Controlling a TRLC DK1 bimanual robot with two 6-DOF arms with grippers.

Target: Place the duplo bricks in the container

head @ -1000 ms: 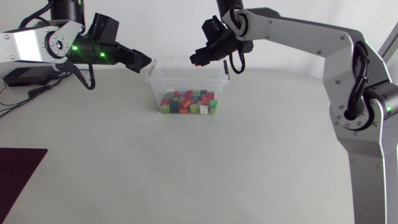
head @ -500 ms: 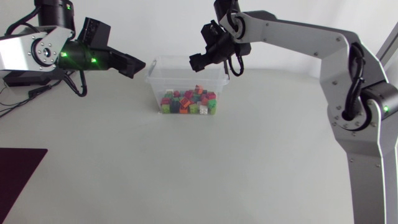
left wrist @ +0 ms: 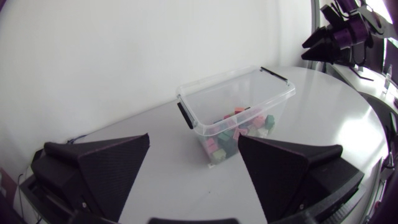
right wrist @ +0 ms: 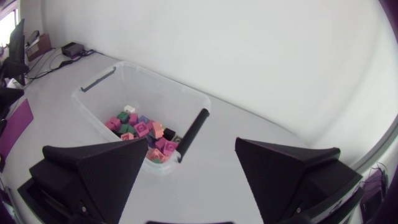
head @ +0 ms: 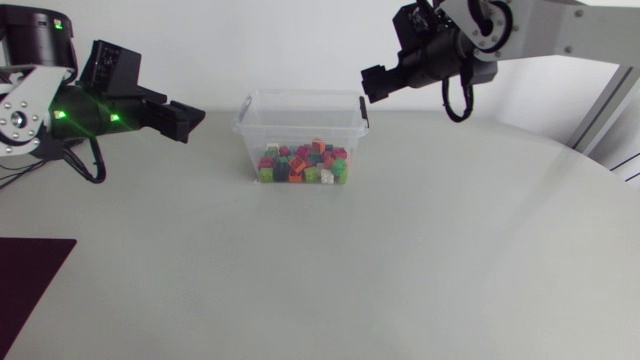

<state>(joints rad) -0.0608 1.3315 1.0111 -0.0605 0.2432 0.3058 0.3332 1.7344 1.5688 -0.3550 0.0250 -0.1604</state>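
left tool (head: 188,118) hangs over the desk (head: 330,260), just off the clear container (head: 300,128), its fingers spread apart. right tool (head: 372,84) (raised near the container's other side) is spread apart too. the bricks (head: 303,163) lie heaped inside the container, many colours, which stands on the desk between both tools.

The pale grey table (head: 400,260) carries a clear rectangular plastic container (head: 300,95) toward its far side. A dark maroon flat mat (head: 25,280) lies at its near left corner.
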